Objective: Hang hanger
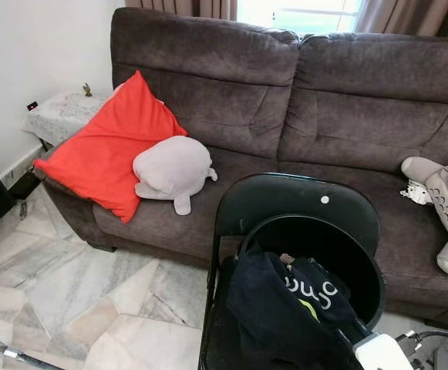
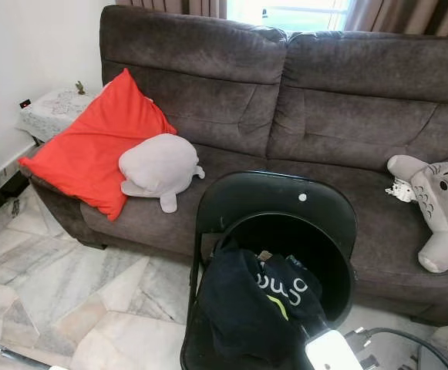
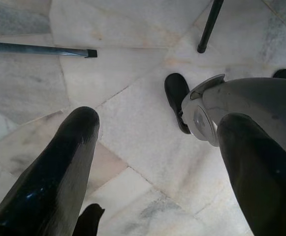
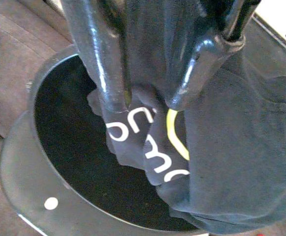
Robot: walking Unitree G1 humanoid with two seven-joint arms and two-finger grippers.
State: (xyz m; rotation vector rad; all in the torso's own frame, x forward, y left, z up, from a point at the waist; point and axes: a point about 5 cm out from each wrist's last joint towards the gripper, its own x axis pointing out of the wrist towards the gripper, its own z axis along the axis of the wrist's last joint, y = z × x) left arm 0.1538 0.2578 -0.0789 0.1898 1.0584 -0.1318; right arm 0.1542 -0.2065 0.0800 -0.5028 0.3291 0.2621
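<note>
Open over a dark shirt (image 4: 231, 132), right claw (image 4: 147, 105) overhangs bin rim (image 4: 32, 93).

A home living room. A brown sofa (image 1: 301, 100) holds a red cushion (image 1: 108, 150) and plush toys (image 1: 173, 169). Curtains (image 1: 409, 15), probably, hang behind it.

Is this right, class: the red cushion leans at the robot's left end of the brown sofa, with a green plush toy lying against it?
Not quite. The plush toy against the red cushion is pale grey, not green, as the left eye view shows. The rest holds: the cushion leans at the robot's left end of the brown sofa.
</note>
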